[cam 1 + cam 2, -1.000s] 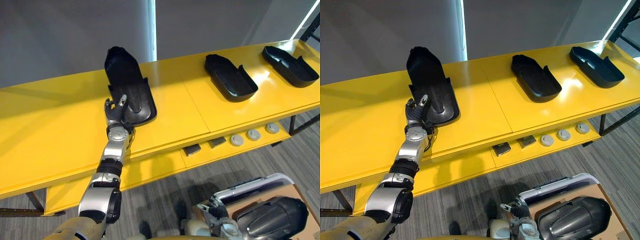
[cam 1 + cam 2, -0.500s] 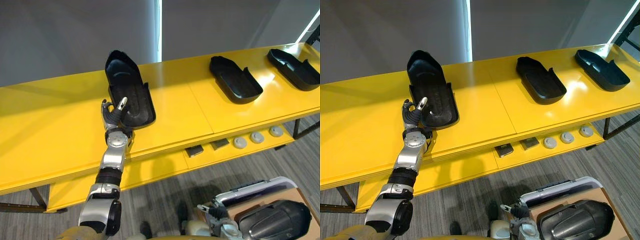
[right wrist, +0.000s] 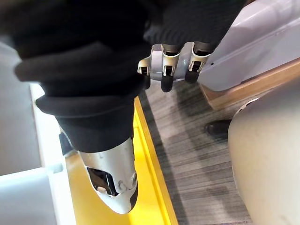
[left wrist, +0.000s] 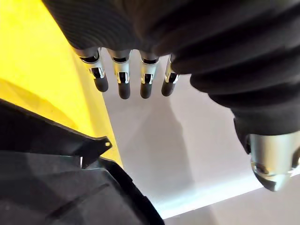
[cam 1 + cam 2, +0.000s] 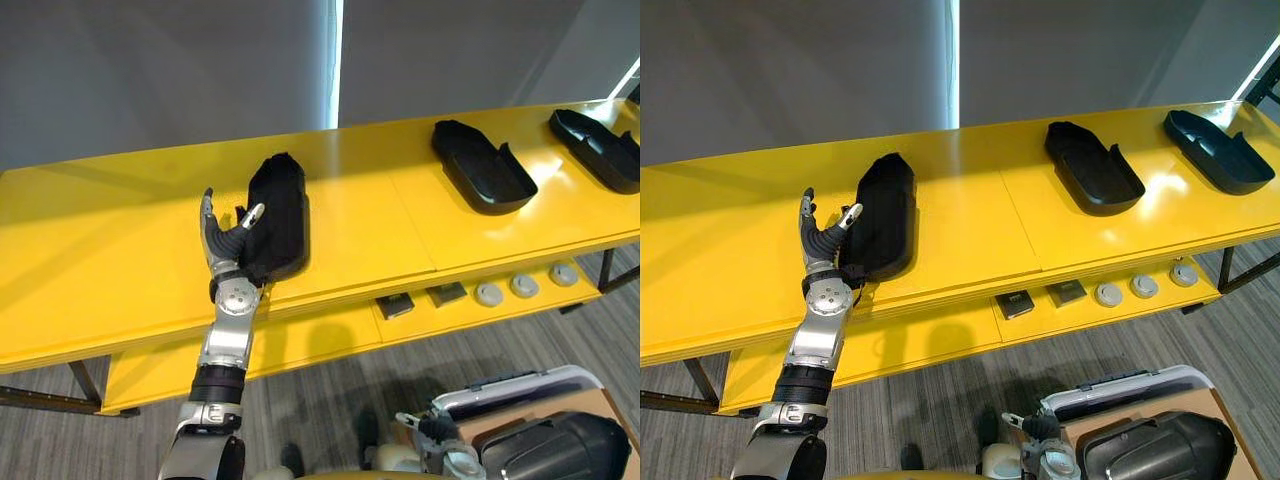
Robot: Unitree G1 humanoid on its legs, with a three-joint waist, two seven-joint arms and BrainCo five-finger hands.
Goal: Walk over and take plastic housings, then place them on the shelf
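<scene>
No legible text, labels or numbers anywhere. Housings (image 5: 278,215) plain black, no markings seen. Shelf (image 5: 100,250) plain yellow. Small parts (image 5: 448,294) on the lower level are too small to tell any print.

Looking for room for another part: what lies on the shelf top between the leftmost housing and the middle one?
Nothing: the left eye view shows bare yellow shelf top between the leftmost housing and middle housing.
</scene>
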